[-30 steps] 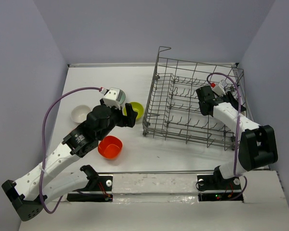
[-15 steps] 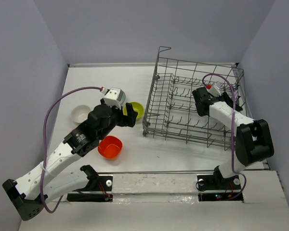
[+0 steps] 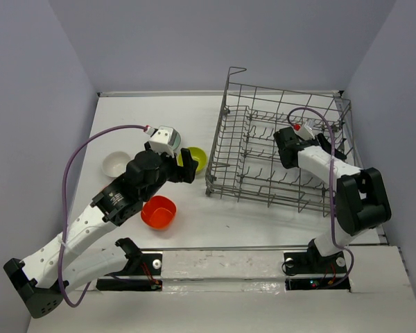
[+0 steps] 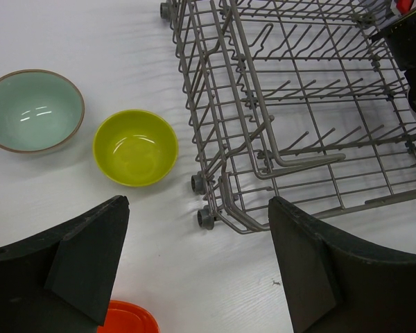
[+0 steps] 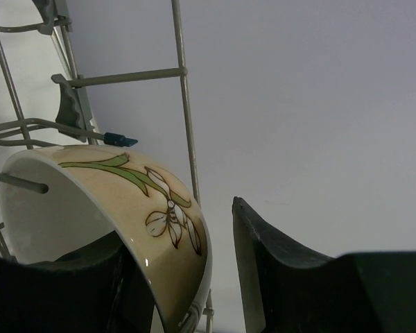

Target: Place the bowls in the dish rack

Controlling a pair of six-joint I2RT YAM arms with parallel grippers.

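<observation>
Right tool (image 5: 184,257): inside the grey wire dish rack (image 4: 301,161), near its far right side. Its black fingers straddle the wall of a glossy cream ceramic bowl painted with a green-stemmed flower (image 5: 125,201). One finger is inside the bowl. The other stands just clear of the glaze, so the jaws are parted and not pinching.
Why so: the cream bowl sits on edge, its rim against a thin tine. Judging from this, the rack now carries it and the grip is no longer needed.
Left tool (image 4: 197,243): spread wide and holding nothing, it hovers just outside the rack's near left corner, tilted nearly level and pointing toward the rack.
Lime-yellow bowl (image 4: 135,147): round, shiny glaze, upright, just left of the rack's corner caster. Probably the next pick.
Pale teal bowl (image 4: 33,111): round, brown-rimmed, farther left of the rack.
Orange-red bowl (image 3: 159,211): rounded-square, left of the rack and nearer the arm bases.
White bowl (image 3: 116,164): farthest left of the rack.
Bench (image 4: 90,41): plain matte white, carrying the rack and all four bowls outside it.
Progress: one bowl racked, four waiting.
</observation>
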